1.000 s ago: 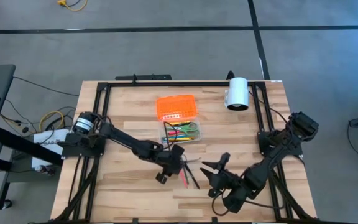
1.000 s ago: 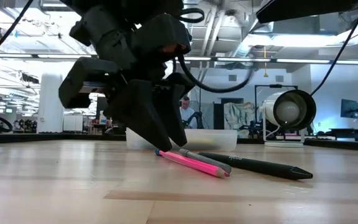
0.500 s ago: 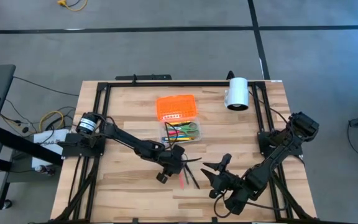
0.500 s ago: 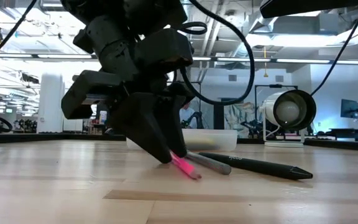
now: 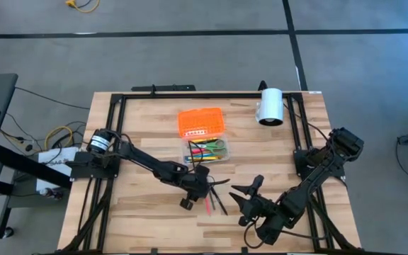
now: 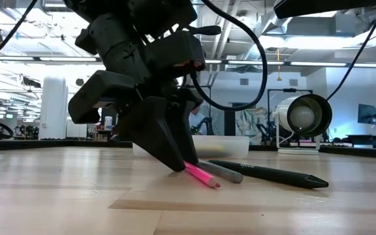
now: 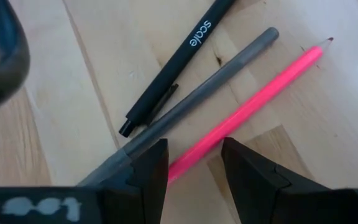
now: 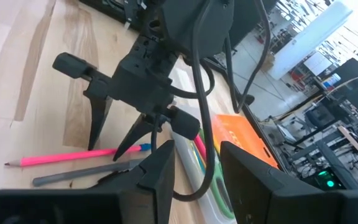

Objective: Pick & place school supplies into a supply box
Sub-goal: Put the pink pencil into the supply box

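Showing the wooden table [image 5: 140, 127] from above: the left gripper [image 5: 205, 185] sits near the table's centre, lowered over three loose writing tools. In the left wrist view its two dark fingers [image 7: 146, 171] stand apart, one on each side of the pink pencil [image 7: 247, 112], which lies flat between them on the wood; whether the pads touch it cannot be told. Just beside the pencil, on its far side, lies a grey pencil [image 7: 210, 90], and beyond that a black pen [image 7: 179, 62] with white lettering. In the low view the fingertips [image 6: 168, 153] reach down to the tabletop toward the pencil's far end.

The supply box [image 5: 207, 151] stands at 12 o'clock from the left gripper, close by and open; green, yellow, pink and other coloured supplies already lie inside it. Its orange lid [image 5: 202, 122] lies at 12 o'clock from the box, just beside it. A white cylinder [image 5: 269, 106] lies on its side at 2 o'clock, near the far right corner of the table.

The right gripper [image 5: 245, 190] waits at 3 o'clock from the left gripper, near the table's front edge, its fingers spread apart with nothing between them. A person [image 6: 194, 117] is visible in the room beyond the table.
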